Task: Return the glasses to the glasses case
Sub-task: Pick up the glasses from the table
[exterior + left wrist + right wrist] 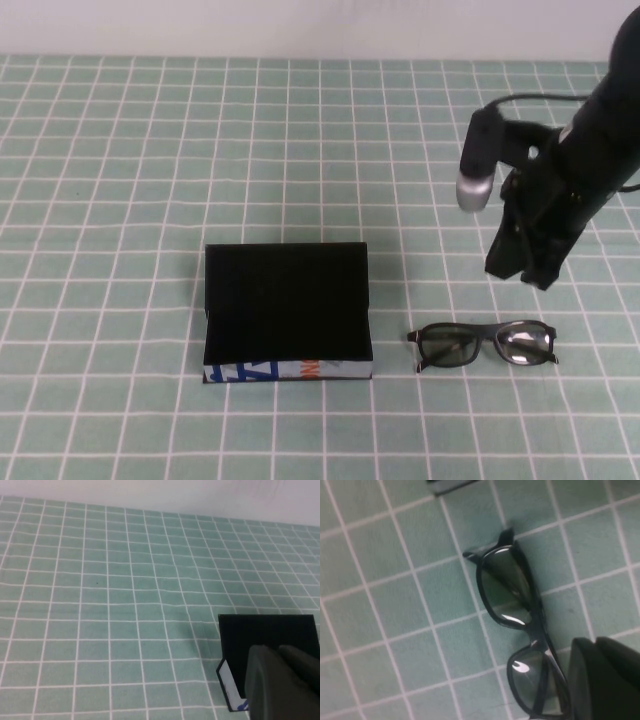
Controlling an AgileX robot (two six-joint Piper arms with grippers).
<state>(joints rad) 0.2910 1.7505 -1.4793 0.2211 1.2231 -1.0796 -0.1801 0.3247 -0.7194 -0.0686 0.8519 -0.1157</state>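
Note:
The black glasses (pixel 485 343) lie folded on the green checked cloth, lenses facing the robot, to the right of the glasses case (pixel 285 310). The case is open and shows only black lining, its lid standing at the back, and its white side with blue and orange marks faces the robot. My right gripper (pixel 520 272) hangs shut and empty just above and behind the glasses. In the right wrist view the glasses (pixel 520 620) lie beside the gripper (pixel 595 642). My left gripper (pixel 277 652) is shut, empty, in front of the case (pixel 265 635). The left arm is out of the high view.
The green checked cloth (pixel 120 200) covers the whole table. A white wall runs along the far edge (pixel 300 25). A corner of the case shows at the edge of the right wrist view (pixel 447 485).

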